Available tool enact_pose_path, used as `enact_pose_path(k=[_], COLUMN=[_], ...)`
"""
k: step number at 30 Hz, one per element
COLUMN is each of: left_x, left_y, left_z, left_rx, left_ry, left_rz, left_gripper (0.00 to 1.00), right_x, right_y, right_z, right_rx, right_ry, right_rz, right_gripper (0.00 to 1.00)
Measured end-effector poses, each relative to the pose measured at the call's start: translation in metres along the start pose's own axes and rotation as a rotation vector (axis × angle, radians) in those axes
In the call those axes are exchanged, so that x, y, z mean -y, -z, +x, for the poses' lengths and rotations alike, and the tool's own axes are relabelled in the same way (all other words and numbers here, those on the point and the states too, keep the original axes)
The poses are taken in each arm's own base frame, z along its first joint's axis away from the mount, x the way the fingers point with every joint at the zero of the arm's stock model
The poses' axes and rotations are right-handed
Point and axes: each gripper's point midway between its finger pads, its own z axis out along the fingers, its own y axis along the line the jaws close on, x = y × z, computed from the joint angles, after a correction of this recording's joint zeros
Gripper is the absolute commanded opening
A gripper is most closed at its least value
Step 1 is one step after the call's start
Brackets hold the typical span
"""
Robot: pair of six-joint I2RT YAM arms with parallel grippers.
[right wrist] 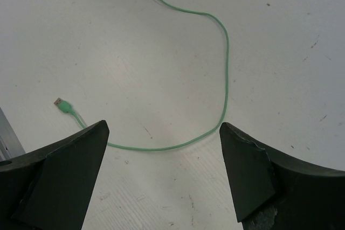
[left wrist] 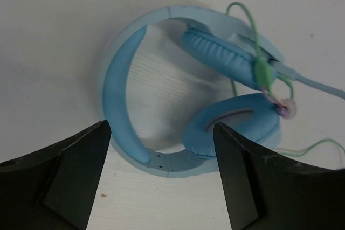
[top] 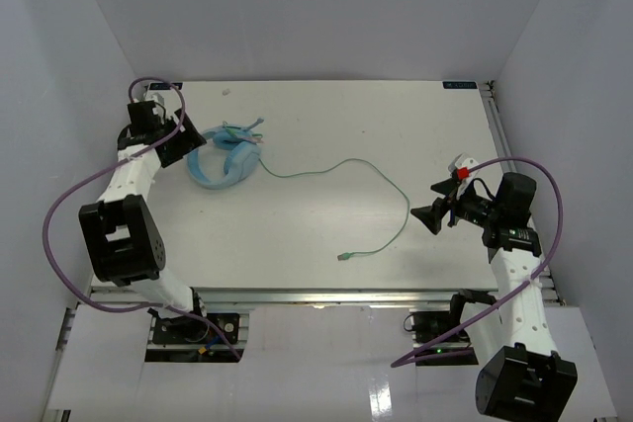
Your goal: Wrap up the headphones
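The light-blue headphones lie flat at the table's back left, band curved and both earcups folded inward. In the left wrist view the band and the nearer earcup lie just beyond my left gripper, which is open and holds nothing. The thin green cord trails right from the headphones across the table, then loops back to a small plug near the front. My right gripper is open just right of that loop. In its wrist view the cord and plug lie ahead of the open right gripper.
White walls enclose the table on three sides. A metal rail runs along the near edge. Thick purple arm cables arch beside each arm. A few green cord loops are bunched on the far earcup.
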Motion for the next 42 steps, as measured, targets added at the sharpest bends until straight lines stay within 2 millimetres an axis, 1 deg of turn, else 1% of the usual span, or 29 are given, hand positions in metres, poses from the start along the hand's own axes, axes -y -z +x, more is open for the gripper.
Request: enact_pose_path(k=[4, 7, 11, 15, 18, 21, 27, 31, 33, 35, 37, 41, 42], left_x=[-0.028, -0.045, -0.06, -0.067, -0.071, -0.072, -0.07, -0.064, -0.063, -0.064, -0.064, -0.059, -0.057], left_y=[-0.026, -0.039, -0.052, -0.063, -0.071, -0.082, -0.098, -0.109, -0.11, -0.111, -0.11, -0.105, -0.103], left_z=[0.018, 0.035, 0.053, 0.061, 0.063, 0.056, 0.044, 0.038, 0.037, 0.036, 0.036, 0.04, 0.042], left_rx=[-0.094, -0.157, -0.215, -0.238, -0.249, -0.238, -0.207, -0.18, -0.174, -0.17, -0.165, -0.166, -0.169], left_ry=[-0.008, -0.036, -0.073, -0.098, -0.125, -0.152, -0.212, -0.262, -0.281, -0.293, -0.294, -0.271, -0.262], left_rz=[-0.107, -0.157, -0.186, -0.19, -0.193, -0.198, -0.211, -0.22, -0.225, -0.23, -0.23, -0.208, -0.199], left_gripper=[0.88, 0.88, 0.85, 0.81, 0.72, 0.64, 0.56, 0.4, 0.28, 0.21, 0.1, 0.0, 0.0], right_x=[-0.001, -0.001, -0.001, -0.001, -0.001, -0.001, 0.0, 0.0, 0.001, 0.001, 0.001, 0.001, 0.001], right_y=[0.0, -0.001, -0.001, -0.001, -0.001, -0.001, -0.001, -0.001, -0.001, -0.002, -0.002, -0.002, -0.002], right_z=[0.001, 0.002, 0.002, 0.002, 0.002, 0.003, 0.004, 0.004, 0.005, 0.005, 0.006, 0.006, 0.006], right_rx=[-0.001, -0.005, -0.004, -0.004, -0.004, -0.005, -0.008, -0.008, -0.01, -0.012, -0.014, -0.014, -0.013], right_ry=[-0.002, -0.008, -0.007, -0.004, -0.001, 0.002, 0.0, -0.001, -0.004, -0.006, -0.009, -0.01, -0.009], right_rz=[-0.007, -0.01, -0.012, -0.012, -0.012, -0.012, -0.012, -0.011, -0.011, -0.01, -0.011, -0.013, -0.014], right_gripper=[0.9, 0.9, 0.9, 0.9, 0.9, 0.9, 0.9, 0.9, 0.9, 0.9, 0.9, 0.9, 0.9])
